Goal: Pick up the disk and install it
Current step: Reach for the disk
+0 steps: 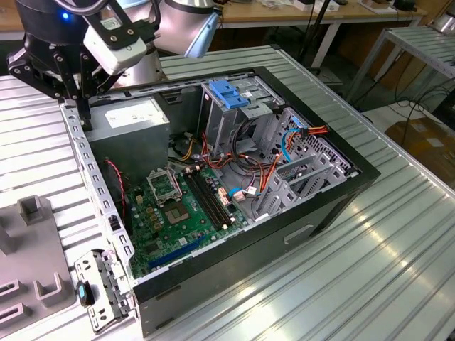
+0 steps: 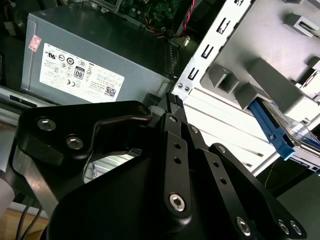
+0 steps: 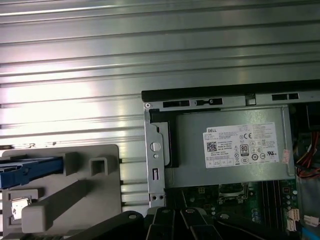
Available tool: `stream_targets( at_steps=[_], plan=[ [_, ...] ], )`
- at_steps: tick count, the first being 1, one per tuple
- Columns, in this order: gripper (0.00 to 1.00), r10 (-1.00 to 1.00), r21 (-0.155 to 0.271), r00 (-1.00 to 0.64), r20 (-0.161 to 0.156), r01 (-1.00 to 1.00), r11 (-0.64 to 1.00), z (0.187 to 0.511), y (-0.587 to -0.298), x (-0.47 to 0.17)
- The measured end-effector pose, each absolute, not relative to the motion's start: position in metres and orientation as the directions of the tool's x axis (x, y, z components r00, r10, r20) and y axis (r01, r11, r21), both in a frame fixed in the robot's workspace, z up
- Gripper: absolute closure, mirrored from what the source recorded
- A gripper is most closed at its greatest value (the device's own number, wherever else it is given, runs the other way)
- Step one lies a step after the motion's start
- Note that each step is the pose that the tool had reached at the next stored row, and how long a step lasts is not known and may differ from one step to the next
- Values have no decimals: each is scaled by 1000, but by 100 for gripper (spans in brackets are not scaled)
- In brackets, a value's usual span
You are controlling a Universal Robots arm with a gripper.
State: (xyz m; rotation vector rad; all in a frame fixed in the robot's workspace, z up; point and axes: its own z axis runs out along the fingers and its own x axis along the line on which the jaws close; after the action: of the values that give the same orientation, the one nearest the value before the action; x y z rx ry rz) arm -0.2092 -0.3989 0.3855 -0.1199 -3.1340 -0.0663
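The disk [image 2: 274, 129] shows its blue plastic side rail as it lies in a grey holder [image 2: 260, 75] outside the computer case. The first wrist view has the same disk [image 3: 29, 170] at the picture's edge, resting on the holder [image 3: 95, 192]. My gripper [image 1: 74, 105] hangs over the case's back corner in the exterior view's upper left, above the case wall beside the power supply [image 1: 135, 117]. Its fingers are closed with nothing between them. The blue-topped drive cage [image 1: 231, 96] stands inside the open case.
The open case [image 1: 334, 206] lies on a ribbed metal table [image 1: 370, 270], with the motherboard [image 1: 178, 209] and loose red and orange cables [image 1: 266, 174] inside. A perforated metal rail [image 1: 96, 177] forms the case wall below my gripper. A bracket [image 1: 99, 288] lies at the front.
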Motion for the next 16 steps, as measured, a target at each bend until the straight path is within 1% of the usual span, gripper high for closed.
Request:
stream_targets(
  at_steps=[16],
  plan=[
    [89, 76, 42, -997, 9, 77, 996, 384, -399, -217]
  ],
)
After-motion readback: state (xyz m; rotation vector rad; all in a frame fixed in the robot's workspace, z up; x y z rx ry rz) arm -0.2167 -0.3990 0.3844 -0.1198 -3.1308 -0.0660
